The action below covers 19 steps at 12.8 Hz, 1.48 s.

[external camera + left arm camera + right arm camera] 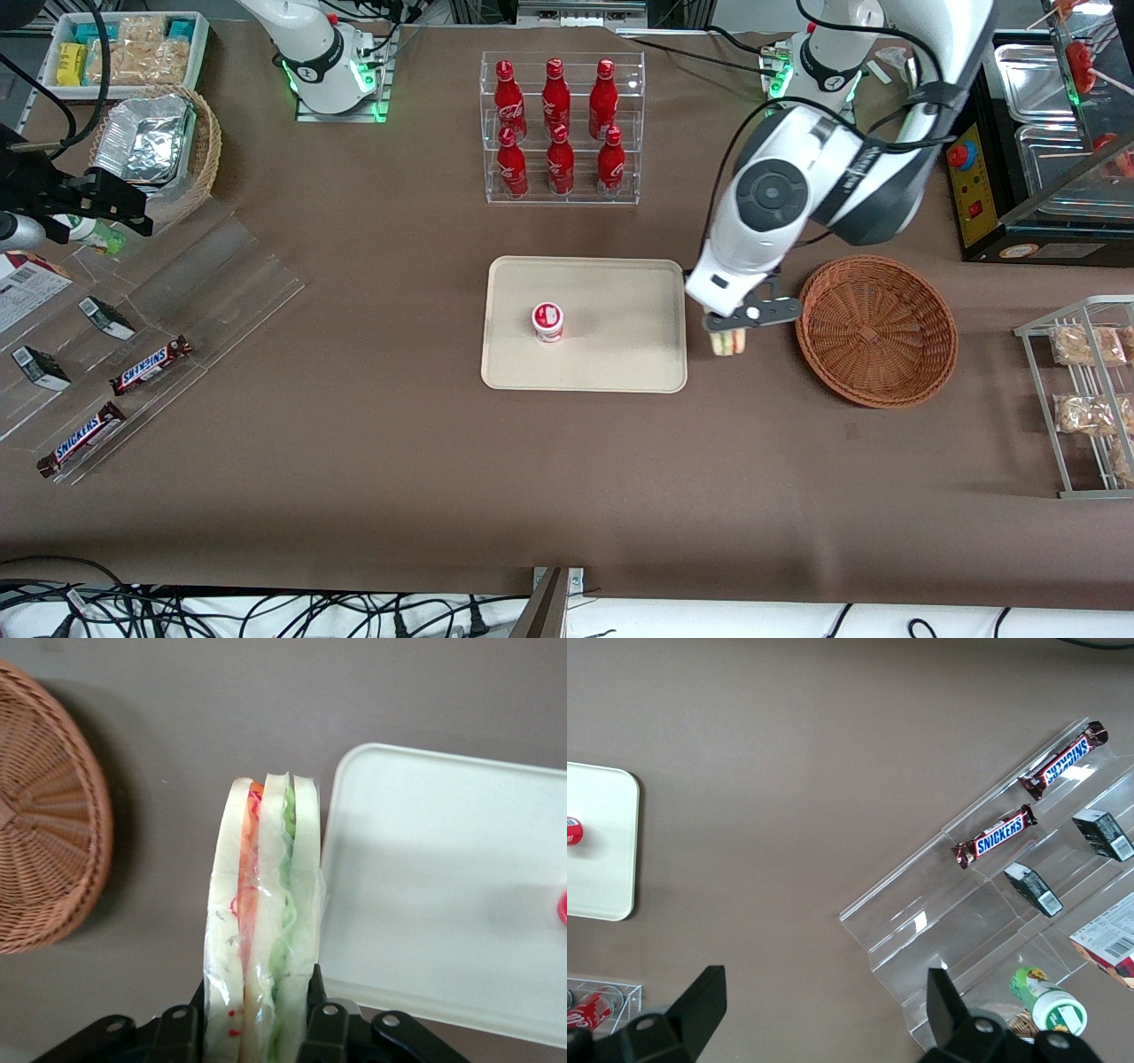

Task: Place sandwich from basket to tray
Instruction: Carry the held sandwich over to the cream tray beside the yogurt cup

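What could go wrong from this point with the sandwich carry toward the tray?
The claw is shut on the sandwich by one end only, between the basket and the tray; the slippery wrap could let it slide out short of the tray. Carried too low, its hanging end might catch the tray rim. The small red-lidded cup already on the tray could be knocked if the drop lands near the middle.

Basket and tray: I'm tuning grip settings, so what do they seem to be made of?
The basket looks like woven wicker, reddish-brown and matte, with its strands plainly showing. The tray looks like smooth cream plastic with a low moulded rim, probably slightly glossy. Between the two, the pincer is shut on the sandwich, wrapped in clear film.
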Each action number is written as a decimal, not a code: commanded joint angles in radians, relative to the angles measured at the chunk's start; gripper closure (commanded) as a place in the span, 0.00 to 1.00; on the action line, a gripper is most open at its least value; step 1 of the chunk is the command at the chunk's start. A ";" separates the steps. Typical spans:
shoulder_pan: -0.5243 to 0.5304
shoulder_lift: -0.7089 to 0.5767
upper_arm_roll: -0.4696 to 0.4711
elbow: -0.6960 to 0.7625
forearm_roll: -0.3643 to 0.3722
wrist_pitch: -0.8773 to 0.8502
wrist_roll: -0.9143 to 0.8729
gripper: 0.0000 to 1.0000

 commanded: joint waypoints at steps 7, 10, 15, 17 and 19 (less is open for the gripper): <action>-0.114 0.124 0.008 0.022 0.034 0.178 -0.074 0.60; -0.151 0.174 0.003 0.022 0.164 0.219 -0.197 0.60; -0.168 0.212 0.005 0.022 0.210 0.268 -0.237 0.60; -0.170 0.227 0.003 0.025 0.229 0.276 -0.239 0.60; -0.171 0.234 0.003 0.025 0.231 0.276 -0.239 0.60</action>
